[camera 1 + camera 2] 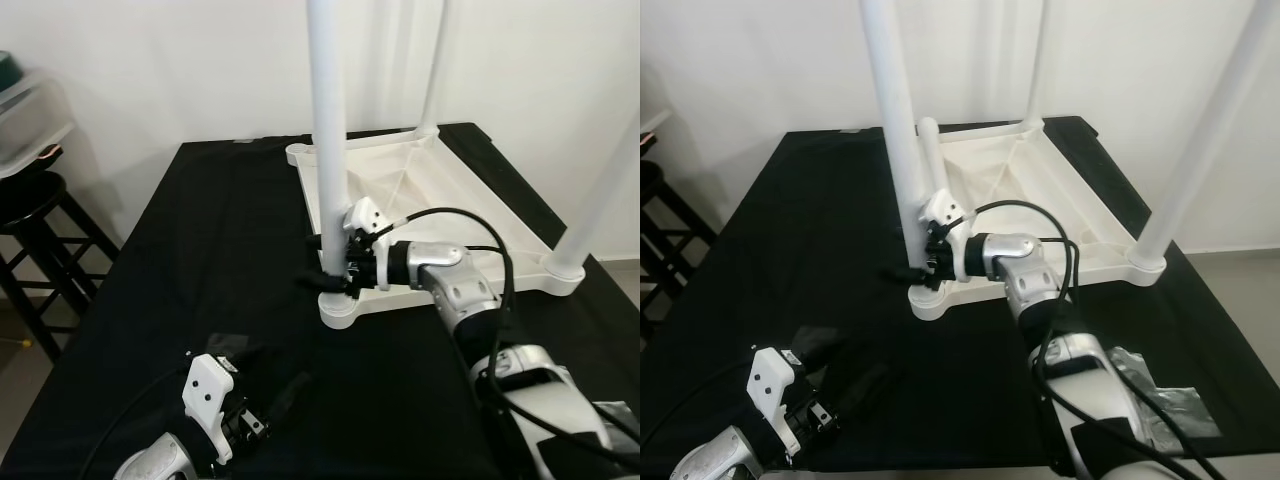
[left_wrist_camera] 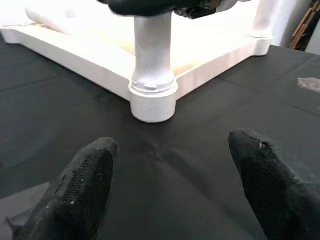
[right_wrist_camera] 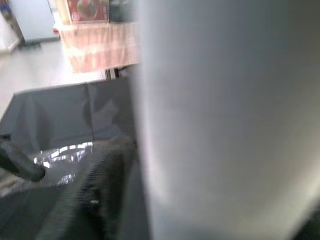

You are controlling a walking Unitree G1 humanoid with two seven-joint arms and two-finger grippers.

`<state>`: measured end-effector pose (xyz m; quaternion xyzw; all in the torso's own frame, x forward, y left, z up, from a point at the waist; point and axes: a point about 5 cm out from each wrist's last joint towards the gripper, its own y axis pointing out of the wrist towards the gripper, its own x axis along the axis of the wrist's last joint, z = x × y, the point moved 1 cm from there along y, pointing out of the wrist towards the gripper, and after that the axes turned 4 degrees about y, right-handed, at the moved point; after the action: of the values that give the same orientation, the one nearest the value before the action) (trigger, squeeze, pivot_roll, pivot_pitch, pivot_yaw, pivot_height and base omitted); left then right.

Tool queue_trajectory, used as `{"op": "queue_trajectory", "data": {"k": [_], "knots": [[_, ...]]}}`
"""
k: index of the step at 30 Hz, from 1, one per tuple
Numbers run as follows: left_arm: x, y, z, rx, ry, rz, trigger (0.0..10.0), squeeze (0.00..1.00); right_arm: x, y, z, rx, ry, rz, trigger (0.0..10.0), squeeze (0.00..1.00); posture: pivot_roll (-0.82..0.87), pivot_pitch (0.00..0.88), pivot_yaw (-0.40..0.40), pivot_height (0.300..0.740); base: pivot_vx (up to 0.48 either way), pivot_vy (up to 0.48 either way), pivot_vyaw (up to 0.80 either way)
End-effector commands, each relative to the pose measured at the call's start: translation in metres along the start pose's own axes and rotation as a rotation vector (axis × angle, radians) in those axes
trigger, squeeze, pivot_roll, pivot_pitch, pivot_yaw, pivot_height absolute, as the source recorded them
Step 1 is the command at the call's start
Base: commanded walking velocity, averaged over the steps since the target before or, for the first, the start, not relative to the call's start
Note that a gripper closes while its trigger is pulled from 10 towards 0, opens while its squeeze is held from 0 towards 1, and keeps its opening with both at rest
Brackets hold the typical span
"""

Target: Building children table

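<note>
- Black cloth [image 1: 200, 240] covers the work table, giving a flat, dark surface on which the white parts stand out.
- At the far left, a black round stool [image 1: 30, 200] stands on the floor beside the work table, apart from the work.
- The left gripper [image 1: 262, 408] rests low on the cloth, near the front edge, with its two black fingers [image 2: 85, 180] spread apart and holding nothing. It points at the near corner socket [image 2: 153, 97], judged a standby position from which it can brace the frame.
- The white plastic children's table top [image 1: 470, 215] lies upside down on the cloth, so that its corner sockets face upward to receive legs.
- The white round table leg [image 1: 328, 130] stands upright in the near left corner socket. The right gripper [image 1: 335, 270] reaches in from the right and is closed around its lower end, just above the socket, judged the best place to turn or press the leg home.
- Two further white legs [image 1: 1200, 150] stand upright in the far corner and the near right corner.
- One more white leg [image 1: 932, 160] lies loose on the inverted top, judged to be waiting for the remaining corner.
</note>
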<state>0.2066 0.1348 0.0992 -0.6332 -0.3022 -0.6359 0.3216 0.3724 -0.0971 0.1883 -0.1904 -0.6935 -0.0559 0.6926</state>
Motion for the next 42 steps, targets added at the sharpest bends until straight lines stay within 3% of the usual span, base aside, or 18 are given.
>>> {"op": "queue_trajectory", "data": {"k": [1, 9, 14, 15, 16, 18, 19, 20, 21, 24, 28, 29, 30, 37, 38, 40, 41, 42], "knots": [[-0.005, -0.002, 0.001, 0.009, -0.002, 0.017, 10.0, 0.00, -0.004, 0.005, 0.006, 0.066, 0.017, -0.006, 0.0, 0.00, -0.05, 0.017, 0.043, 0.740, 0.000, 0.000, 0.00], [-0.004, -0.005, 0.000, 0.004, -0.006, 0.022, 10.0, 0.00, -0.014, -0.009, 0.003, 0.029, 0.038, -0.045, 0.0, 0.00, -0.06, 0.035, 0.062, 0.740, 0.000, 0.000, 0.00], [-0.003, -0.008, -0.001, -0.004, -0.012, 0.024, 10.0, 0.00, -0.037, -0.024, -0.001, -0.221, 0.086, -0.035, 0.0, 0.00, -0.06, 0.049, 0.059, 0.740, 0.000, 0.000, 0.00], [-0.003, -0.009, -0.001, -0.004, -0.012, 0.025, 10.0, 0.00, -0.046, -0.019, -0.003, -0.620, 0.129, -0.073, 0.0, 0.00, -0.07, 0.055, 0.055, 0.740, 0.000, 0.000, 0.00], [-0.003, -0.009, -0.001, -0.004, -0.012, 0.025, 10.0, 0.00, -0.046, -0.019, -0.003, -0.620, 0.129, -0.073, 0.0, 0.00, -0.07, 0.055, 0.055, 0.740, 0.000, 0.000, 0.00], [-0.002, -0.011, -0.001, -0.004, -0.014, 0.025, 10.0, 0.00, -0.072, -0.038, 0.018, -1.176, 0.272, -0.076, 0.0, 0.00, -0.08, 0.062, 0.060, 0.740, 0.000, 0.000, 0.00], [-0.002, -0.011, -0.001, -0.004, -0.014, 0.025, 10.0, 0.00, -0.072, -0.038, 0.018, -1.176, 0.272, -0.076, 0.0, 0.00, -0.08, 0.062, 0.060, 0.740, 0.000, 0.000, 0.00], [-0.003, -0.011, 0.000, -0.006, -0.012, 0.029, 10.0, 0.00, -0.077, -0.030, 0.038, -1.163, 0.292, -0.085, 0.0, 0.00, -0.07, 0.062, 0.071, 0.740, 0.000, 0.000, 0.00], [-0.003, -0.011, 0.000, -0.009, -0.011, 0.032, 10.0, 0.00, -0.074, -0.022, 0.043, -1.078, 0.268, -0.093, 0.0, 0.00, -0.09, 0.059, 0.080, 0.740, 0.000, 0.000, 0.00], [-0.004, -0.009, 0.001, -0.022, -0.019, 0.033, 10.0, 0.00, -0.065, -0.009, 0.039, -0.935, 0.195, -0.087, 0.0, 0.00, -0.08, 0.054, 0.067, 0.740, 0.000, 0.000, 0.00], [-0.004, -0.008, 0.000, -0.030, -0.015, 0.033, 10.0, 0.00, -0.063, -0.007, 0.031, -0.907, 0.176, -0.069, 0.0, 0.00, -0.08, 0.049, 0.066, 0.740, 0.000, 0.000, 0.00], [-0.004, -0.008, 0.001, -0.020, -0.012, 0.030, 10.0, 0.00, -0.062, -0.005, 0.028, -0.899, 0.187, -0.066, 10.0, 0.00, -0.07, 0.045, 0.060, 0.740, 0.000, 0.000, 0.00], [-0.004, -0.007, 0.002, -0.007, -0.008, 0.028, 10.0, 0.00, -0.058, -0.001, 0.025, -0.854, 0.194, -0.078, 10.0, 1.00, -0.07, 0.042, 0.060, 0.740, 0.000, 0.000, 0.00], [-0.003, -0.006, 0.004, 0.010, -0.004, 0.024, 10.0, 0.00, -0.023, 0.012, 0.023, -0.647, 0.168, -0.168, 10.0, 1.00, -0.07, 0.034, 0.057, 0.740, 0.000, 0.000, 0.00], [-0.003, -0.005, 0.004, 0.007, -0.004, 0.023, 10.0, 0.00, -0.015, 0.014, 0.020, -0.547, 0.120, -0.176, 10.0, 0.53, -0.07, 0.032, 0.054, 0.740, 0.000, 0.000, 0.00], [-0.003, -0.004, 0.004, 0.005, -0.004, 0.023, 10.0, 0.00, -0.009, 0.014, 0.018, -0.479, 0.088, -0.177, 10.0, 0.53, -0.07, 0.032, 0.054, 0.740, 0.000, 0.000, 0.00], [-0.003, -0.003, 0.004, 0.003, -0.005, 0.022, 10.0, 0.00, -0.005, 0.013, 0.017, -0.382, 0.048, -0.168, 10.0, 0.00, -0.07, 0.028, 0.053, 0.740, 0.000, 0.000, 0.00], [-0.003, -0.003, 0.004, 0.003, -0.005, 0.022, 10.0, 0.00, -0.003, 0.013, 0.014, -0.302, 0.027, -0.148, 10.0, 0.00, -0.07, 0.028, 0.052, 0.740, 0.000, 0.000, 0.00]]}}
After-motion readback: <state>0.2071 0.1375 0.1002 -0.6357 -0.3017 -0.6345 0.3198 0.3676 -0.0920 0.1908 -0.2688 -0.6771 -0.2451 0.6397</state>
